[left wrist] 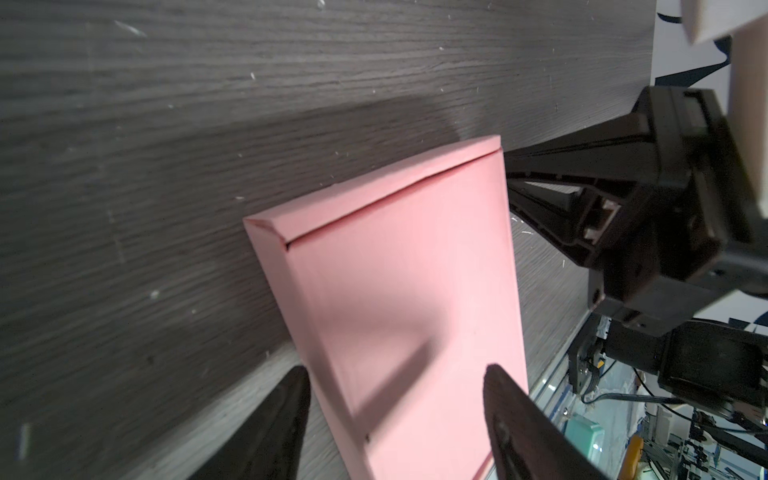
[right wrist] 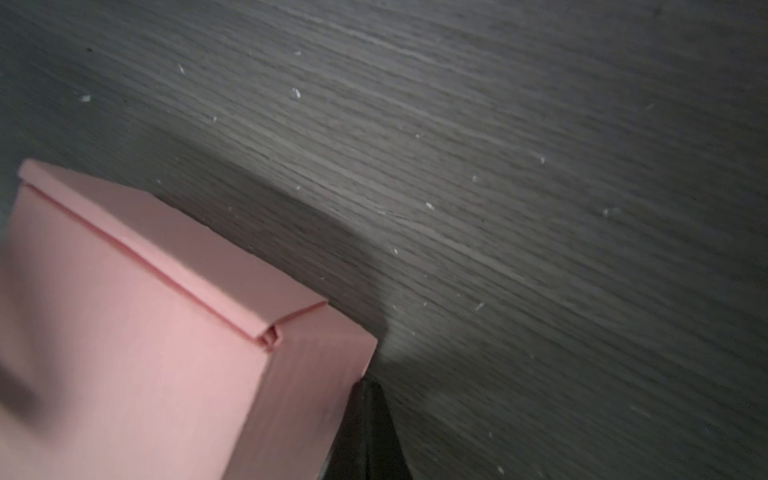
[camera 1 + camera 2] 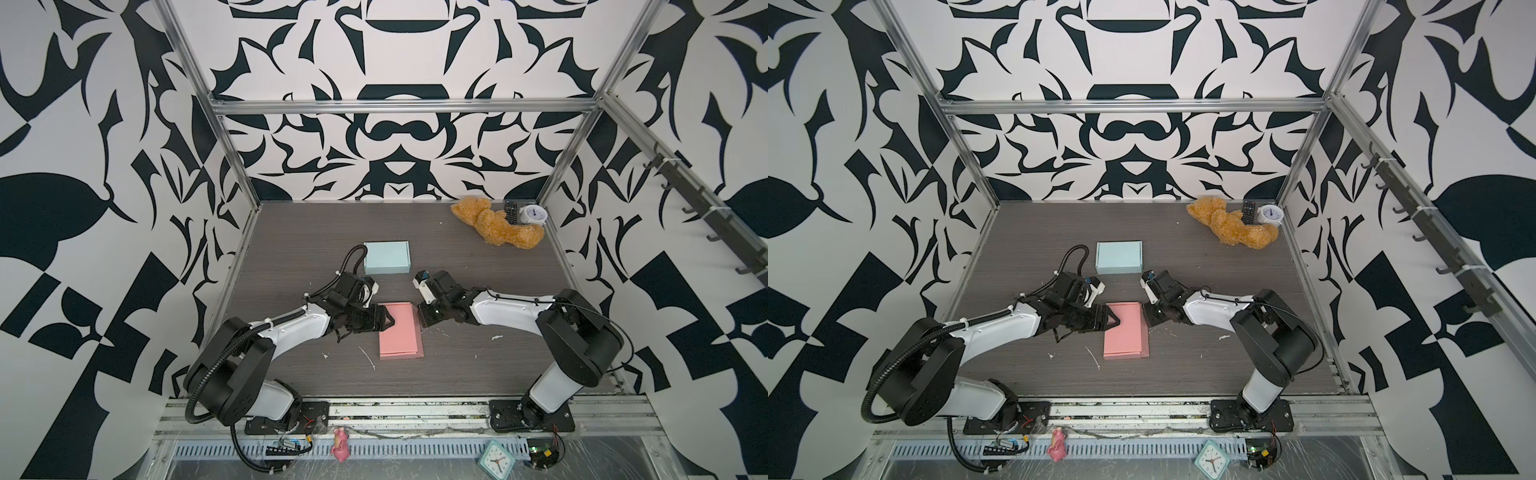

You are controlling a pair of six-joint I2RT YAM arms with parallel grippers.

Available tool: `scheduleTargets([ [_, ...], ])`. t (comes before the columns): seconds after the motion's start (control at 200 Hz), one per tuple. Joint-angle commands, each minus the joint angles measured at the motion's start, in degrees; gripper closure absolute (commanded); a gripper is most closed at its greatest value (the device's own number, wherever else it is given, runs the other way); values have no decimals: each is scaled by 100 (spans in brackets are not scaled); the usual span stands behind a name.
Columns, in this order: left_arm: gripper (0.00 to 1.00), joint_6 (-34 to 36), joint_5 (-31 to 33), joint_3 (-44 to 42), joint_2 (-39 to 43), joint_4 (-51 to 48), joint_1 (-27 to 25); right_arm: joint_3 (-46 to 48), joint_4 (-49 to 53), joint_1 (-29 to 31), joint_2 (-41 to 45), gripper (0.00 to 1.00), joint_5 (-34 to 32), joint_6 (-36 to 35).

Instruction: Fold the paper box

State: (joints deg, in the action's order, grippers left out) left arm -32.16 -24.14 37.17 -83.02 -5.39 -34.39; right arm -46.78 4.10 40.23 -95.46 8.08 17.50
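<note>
The pink paper box (image 3: 399,332) lies flat near the middle of the bench (image 3: 457,374). It is folded into a shallow closed shape with the lid down, and a thin seam runs along one short end. The left gripper (image 3: 388,322) hangs over its left edge with the fingers apart and nothing between them. The right gripper (image 3: 423,321) has its fingers pressed together, the tips against the right side wall. Toward the back edge stands a light blue box (image 3: 386,257), also closed; I cannot tell what either box contains.
</note>
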Motion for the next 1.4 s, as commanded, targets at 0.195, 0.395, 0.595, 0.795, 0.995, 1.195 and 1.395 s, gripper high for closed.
scheduleTargets([
  [0.195, 31, 26, -218, 214, -265, 234, 29, -43, -436, 94, 1, 97, 283, 66],
  [0.395, 32, 17, -271, 273, -394, 330, 29, -90, -572, 204, -91, 98, 415, 169],
  [0.595, 32, 17, -332, 312, -445, 380, 28, -174, -576, 292, -202, 98, 408, 187],
  [0.795, 32, 0, -402, 333, -476, 446, 29, -267, -590, 362, -252, 99, 421, 219],
  [0.995, 32, 17, -407, 364, -522, 452, 24, -342, -672, 432, -316, 99, 541, 287],
  [1.195, 32, 70, -346, 379, -514, 328, 29, -226, -691, 477, -235, 99, 503, 228],
  [1.395, 32, 149, -235, 354, -394, 148, 51, -86, -453, 434, -72, 98, 165, 163],
])
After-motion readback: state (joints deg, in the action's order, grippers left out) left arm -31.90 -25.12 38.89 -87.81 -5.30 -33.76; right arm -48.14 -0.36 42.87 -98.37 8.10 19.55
